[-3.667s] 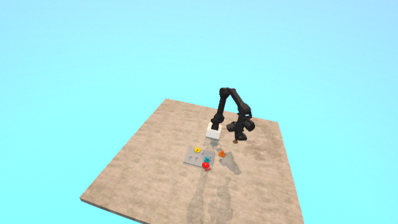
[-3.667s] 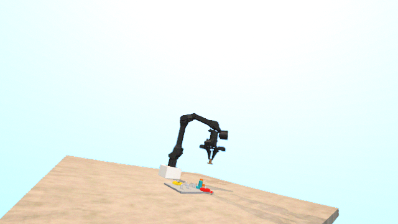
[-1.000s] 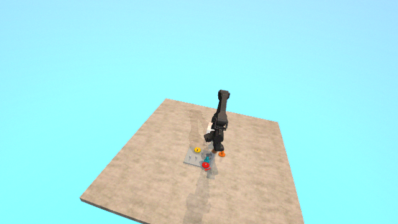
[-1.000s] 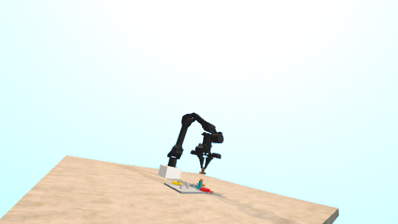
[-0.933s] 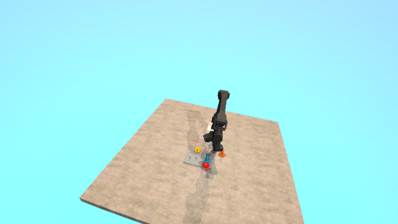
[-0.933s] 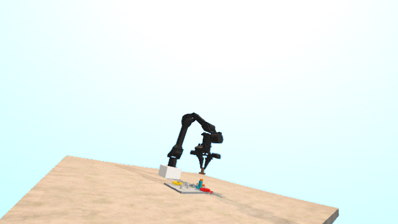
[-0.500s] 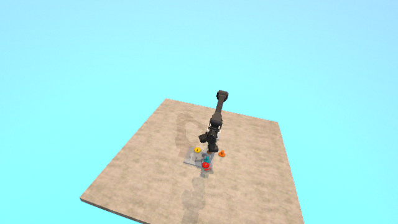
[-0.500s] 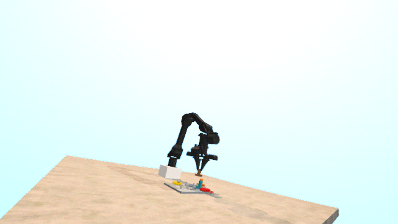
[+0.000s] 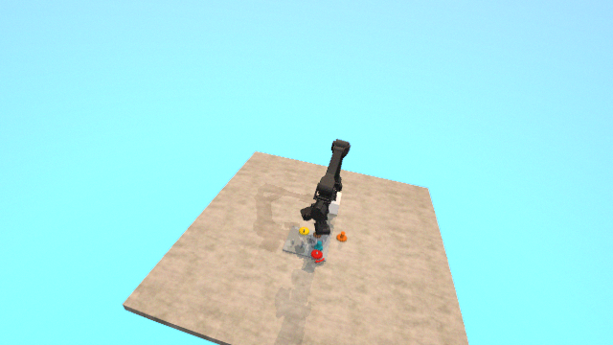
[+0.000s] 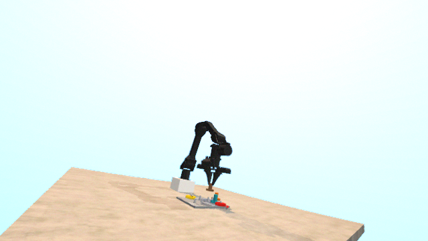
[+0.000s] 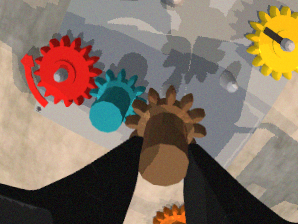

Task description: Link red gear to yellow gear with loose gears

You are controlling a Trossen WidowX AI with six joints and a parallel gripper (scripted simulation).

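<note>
My gripper is shut on the handle of the brown gear and holds it upright in the air above the grey board. The red gear sits on its peg beside the red arrow. The teal gear stands on the board next to the red gear. The yellow gear with the black stripe sits on its peg. The brown gear hides part of the board in the wrist view.
An orange gear with a handle stands on the table beside the board. An empty peg shows between the brown and yellow gears in the wrist view, and more short pegs stand on the board. The white arm base is behind the board.
</note>
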